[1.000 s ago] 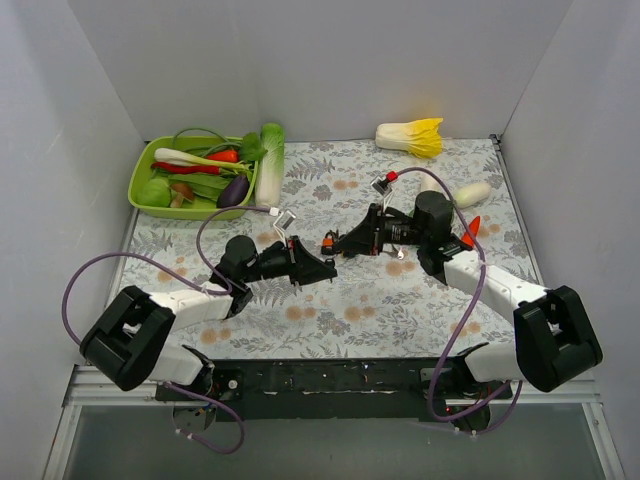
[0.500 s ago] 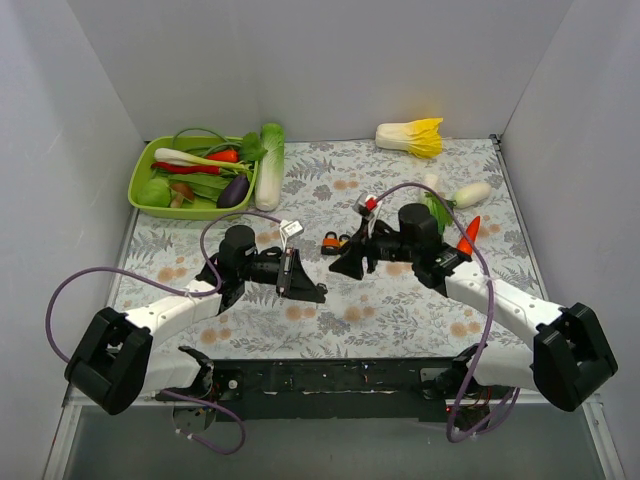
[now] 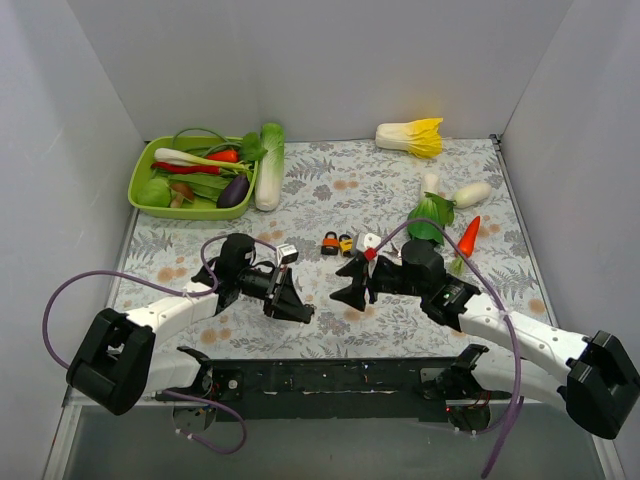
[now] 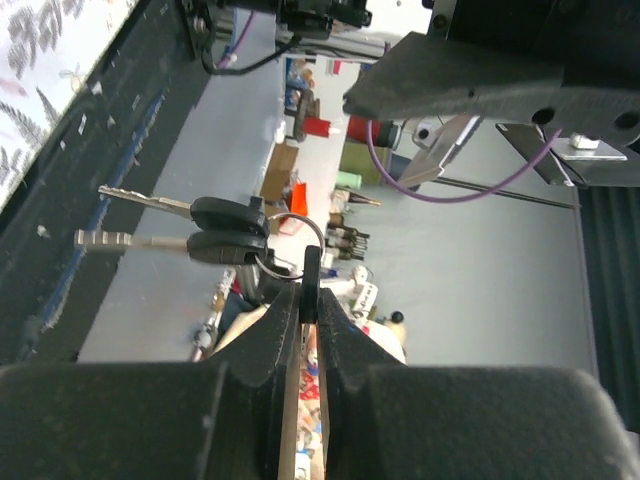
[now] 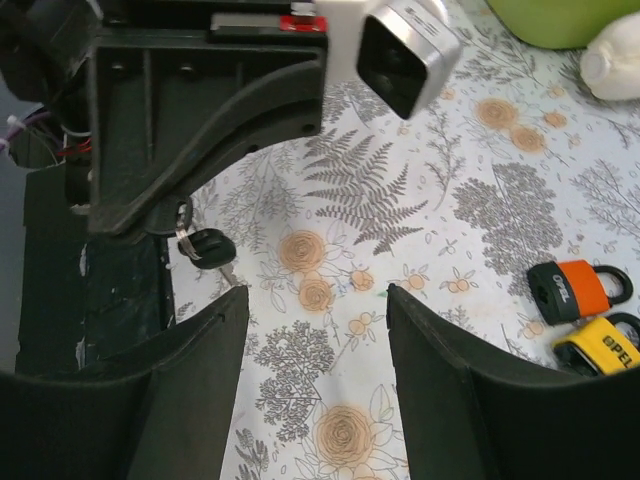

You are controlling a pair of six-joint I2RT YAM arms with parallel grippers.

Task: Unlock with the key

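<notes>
Two small padlocks, one orange (image 3: 329, 243) and one yellow (image 3: 346, 242), lie side by side on the floral cloth; they also show in the right wrist view, orange (image 5: 578, 287) and yellow (image 5: 605, 348). My left gripper (image 3: 298, 311) is shut on a black key head (image 4: 311, 285), and a ring (image 4: 290, 240) with two more black-headed keys (image 4: 225, 230) hangs from it. The keys (image 5: 205, 246) show in the right wrist view under the left gripper. My right gripper (image 3: 347, 283) is open and empty, well above the cloth, facing the left gripper, with the padlocks just behind it.
A green tray (image 3: 145, 170) of vegetables stands at the back left, with a long white-green cabbage (image 3: 270, 165) beside it. A yellow-white chicory (image 3: 412, 137), a bok choy (image 3: 431, 214), a white radish (image 3: 471, 193) and a carrot (image 3: 467, 236) lie at the back right.
Both arms have drawn back toward the near edge. The right gripper has come away from the padlocks, which now lie bare on the cloth. The left gripper has swung nearer and slightly left with the keys.
</notes>
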